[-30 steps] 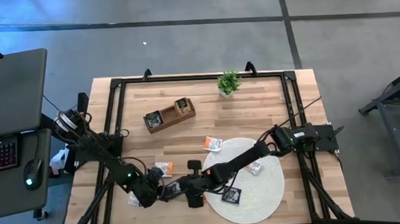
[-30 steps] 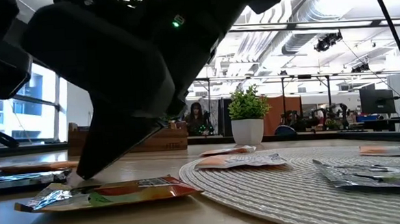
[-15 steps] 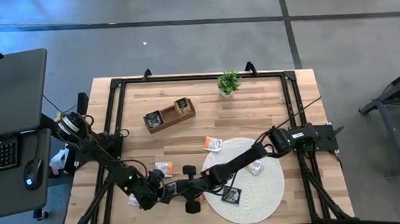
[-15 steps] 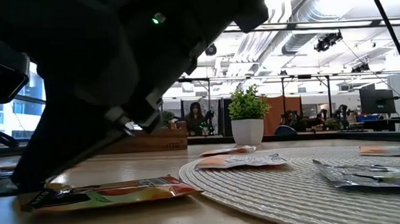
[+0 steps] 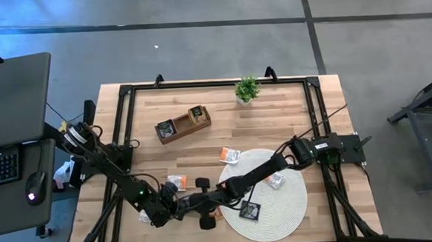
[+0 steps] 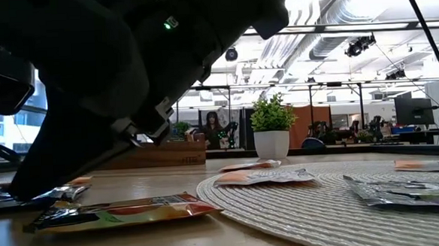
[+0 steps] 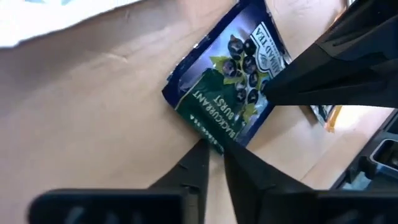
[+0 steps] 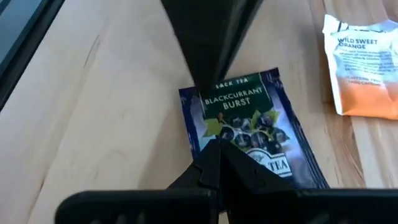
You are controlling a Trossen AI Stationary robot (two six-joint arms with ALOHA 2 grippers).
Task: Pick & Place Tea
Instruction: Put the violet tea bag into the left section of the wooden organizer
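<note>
Blue blackcurrant sachet (image 7: 227, 87) flat on the bare table (image 5: 275, 118), near the front edge, left of the round mat (image 5: 279, 203). Left gripper (image 7: 214, 148) pinched narrow on one edge of it; right gripper (image 8: 217, 149) shut over the sachet, fingertips of both touching the foil. Orange sachet (image 8: 364, 65) just beside, apart. Other sachets (image 5: 252, 211) on the mat

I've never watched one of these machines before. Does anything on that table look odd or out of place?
One thing: both arms are at the same blackcurrant sachet near the table's front edge. The left end effector pinches one edge, the right end effector is shut over the sachet. Other sachets lie scattered, some on the round mat, some off it. Nothing looks spilled or damaged.
</note>
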